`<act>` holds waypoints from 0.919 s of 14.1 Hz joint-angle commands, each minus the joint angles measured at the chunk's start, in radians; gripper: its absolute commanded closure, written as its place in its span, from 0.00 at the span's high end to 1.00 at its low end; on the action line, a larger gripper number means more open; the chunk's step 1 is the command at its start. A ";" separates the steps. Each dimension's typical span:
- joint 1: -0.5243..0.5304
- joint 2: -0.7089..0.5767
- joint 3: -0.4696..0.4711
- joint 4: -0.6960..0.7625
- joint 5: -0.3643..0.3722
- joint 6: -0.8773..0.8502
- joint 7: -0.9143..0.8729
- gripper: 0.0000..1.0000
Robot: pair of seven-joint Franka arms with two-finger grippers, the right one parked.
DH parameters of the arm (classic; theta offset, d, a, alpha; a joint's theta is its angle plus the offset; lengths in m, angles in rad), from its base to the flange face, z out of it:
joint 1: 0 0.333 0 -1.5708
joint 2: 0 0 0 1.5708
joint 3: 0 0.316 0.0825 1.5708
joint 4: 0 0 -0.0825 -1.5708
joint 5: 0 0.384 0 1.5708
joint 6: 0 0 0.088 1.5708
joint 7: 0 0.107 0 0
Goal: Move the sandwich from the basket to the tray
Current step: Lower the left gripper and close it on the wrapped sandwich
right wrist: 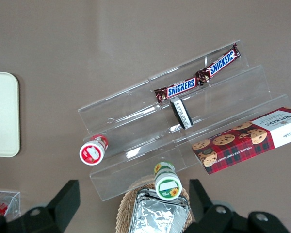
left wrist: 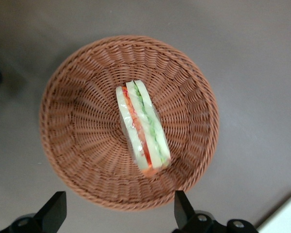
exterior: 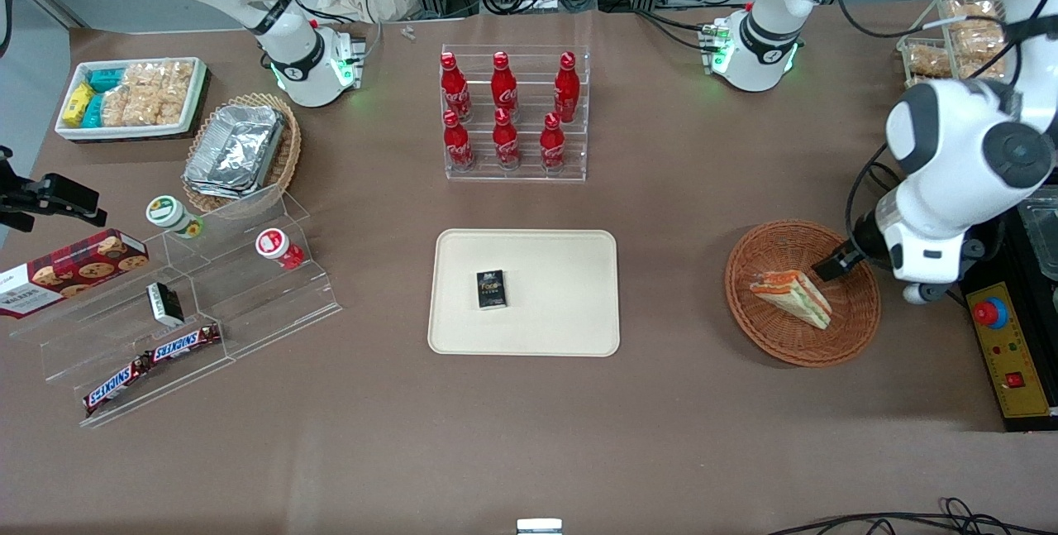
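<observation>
One sandwich (exterior: 792,297) lies in the round reddish-brown basket (exterior: 777,345) toward the working arm's end of the worktop (exterior: 529,436). In the left wrist view the sandwich (left wrist: 142,127) rests on its side across the middle of the basket (left wrist: 77,145), its red and green filling showing between white bread. The hand (left wrist: 120,213) hovers above the basket with its two fingers (left wrist: 53,209) spread wide apart and nothing between them; in the front view it (exterior: 829,264) sits over the basket's edge, just beside the sandwich.

The single cream tray (exterior: 570,328) lies at mid-worktop, well apart from the basket, and carries one small dark box (exterior: 491,288). Farther from the front camera stands a clear rack with six red bottles (exterior: 505,109) — three in each of two rows. Toward the parked arm's end, a clear stepped stand holds two Snickers bars (exterior: 153,360) and two small pots — one red-lidded (exterior: 275,246), one green-lidded (exterior: 169,213).
</observation>
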 commanded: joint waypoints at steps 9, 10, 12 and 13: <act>-0.014 0.194 -0.007 -0.001 -0.007 0.166 -0.250 1.00; -0.014 0.207 -0.007 -0.002 -0.005 0.169 -0.253 1.00; -0.014 0.218 -0.007 -0.002 -0.005 0.183 -0.253 0.99; -0.013 0.230 -0.007 0.000 -0.013 0.192 -0.257 0.97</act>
